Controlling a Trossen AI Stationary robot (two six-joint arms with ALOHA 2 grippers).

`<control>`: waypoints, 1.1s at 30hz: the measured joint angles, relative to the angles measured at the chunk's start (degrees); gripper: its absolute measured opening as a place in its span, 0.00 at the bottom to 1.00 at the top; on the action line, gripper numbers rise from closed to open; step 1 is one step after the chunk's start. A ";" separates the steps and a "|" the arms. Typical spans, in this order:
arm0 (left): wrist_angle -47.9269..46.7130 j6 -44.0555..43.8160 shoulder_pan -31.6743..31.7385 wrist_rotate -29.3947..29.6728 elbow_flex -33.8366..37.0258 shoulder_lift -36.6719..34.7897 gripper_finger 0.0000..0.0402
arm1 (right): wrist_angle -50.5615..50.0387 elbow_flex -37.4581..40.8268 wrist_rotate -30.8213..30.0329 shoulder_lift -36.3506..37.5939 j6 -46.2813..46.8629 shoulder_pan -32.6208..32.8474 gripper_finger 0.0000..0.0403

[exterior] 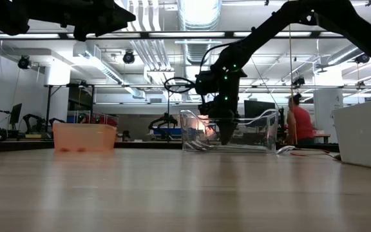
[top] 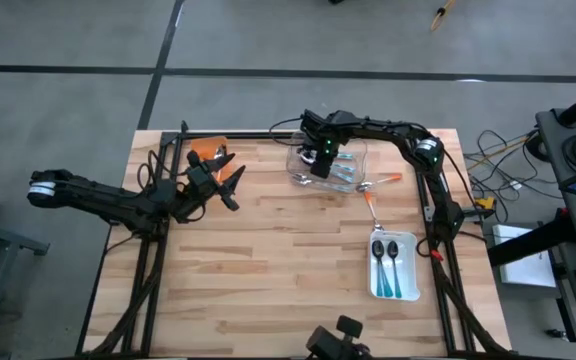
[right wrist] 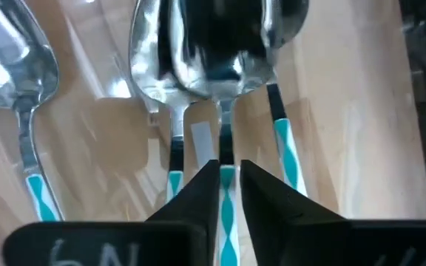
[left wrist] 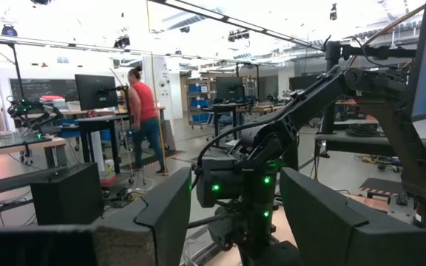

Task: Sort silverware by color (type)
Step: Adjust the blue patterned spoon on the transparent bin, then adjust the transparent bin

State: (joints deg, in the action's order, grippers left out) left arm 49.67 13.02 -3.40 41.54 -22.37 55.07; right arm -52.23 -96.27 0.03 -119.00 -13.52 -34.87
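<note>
Since I am working from the right wrist view first, the nearest thing I see is my right end effector [right wrist: 225,177], its two dark tips drawn nearly together around the thin teal-and-white handle of a teal spoon [right wrist: 228,214], just below the bowl. Whether it truly grips or has begun to let go I cannot tell. More teal spoons lie beside it, bowls overlapping, inside the clear tray [top: 353,150] at the far middle of the desk [top: 268,260]. I judge these spoons light, stiff and slick; the narrow handle is the place to pinch, not the polished bowl, which would slide out. Nearer the desk's right edge, two teal spoons rest in the white tray [top: 393,267], and orange spoons [top: 372,198] lie loose between the trays. My left end effector [top: 220,178] hangs partly open and empty near the orange tray [exterior: 84,136].
</note>
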 joint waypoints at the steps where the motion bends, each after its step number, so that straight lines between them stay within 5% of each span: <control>1: -0.01 0.00 0.00 0.00 0.00 0.00 0.47 | 0.17 0.00 -0.02 0.00 0.02 0.00 0.14; 11: -0.02 0.00 0.00 0.01 0.00 0.00 0.47 | 0.26 0.00 0.00 0.76 3.59 0.09 0.27; 28: -0.04 0.00 0.00 0.00 0.00 0.00 0.47 | 0.33 0.02 -0.39 2.54 7.43 1.90 0.09; 33: -0.02 0.00 0.00 0.00 0.00 0.00 0.47 | 2.01 0.02 -7.67 6.42 8.32 2.94 0.04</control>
State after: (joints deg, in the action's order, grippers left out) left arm 49.65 13.02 -3.40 41.54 -22.37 55.07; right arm -50.22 -96.25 -7.64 -112.58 -5.20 -31.93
